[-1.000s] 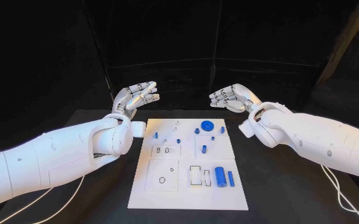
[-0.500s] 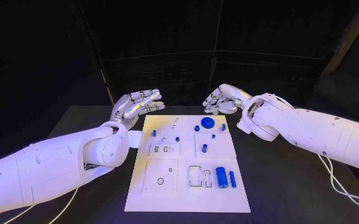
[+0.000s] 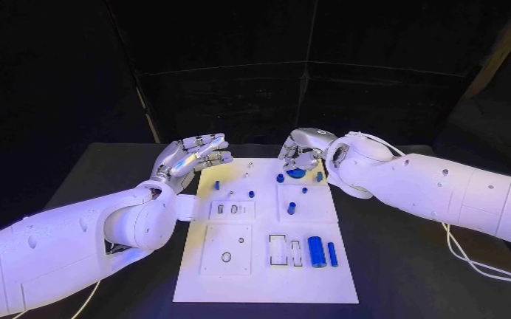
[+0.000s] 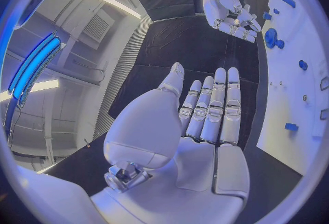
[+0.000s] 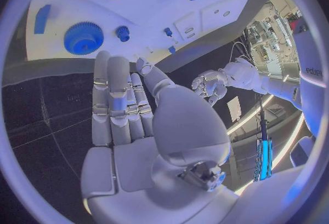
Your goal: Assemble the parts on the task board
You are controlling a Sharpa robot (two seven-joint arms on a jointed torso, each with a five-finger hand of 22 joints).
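Left hand [image 3: 192, 155] empty, fingers straight and a little apart, thumb side up, hovering over desk [image 3: 117, 167] just off far left corner of task board [image 3: 266, 260]. Same hand in own wrist view [image 4: 205, 120]: flat, nothing in palm, board edge alongside fingertips.

Right hand [image 3: 301, 149] also empty, fingers loosely extended and slightly curled downward, above far edge of board, right over blue gear [image 3: 296, 173]. Contact with gear: cannot tell. In own wrist view [image 5: 126, 109] fingers side by side, nothing held, fingertips pointing toward gear [image 5: 84, 38] and small blue round part [image 5: 123, 32] beside it.

On board, far end: gear, small round part [image 3: 280, 178] to its left, blue block [image 3: 318, 177] to its right, short blue pegs [image 3: 217, 184] toward left edge. Mid board: another blue peg [image 3: 289, 210] and small slotted plate with dark holes. Near end: large blue cylinder [image 3: 316, 251] lying flat, thinner blue rod [image 3: 332, 254] just beside it on right, rectangular cutouts to their left, oval hole near left edge.

Board flat at middle of black desk, both hands at its far end, well apart from each other.
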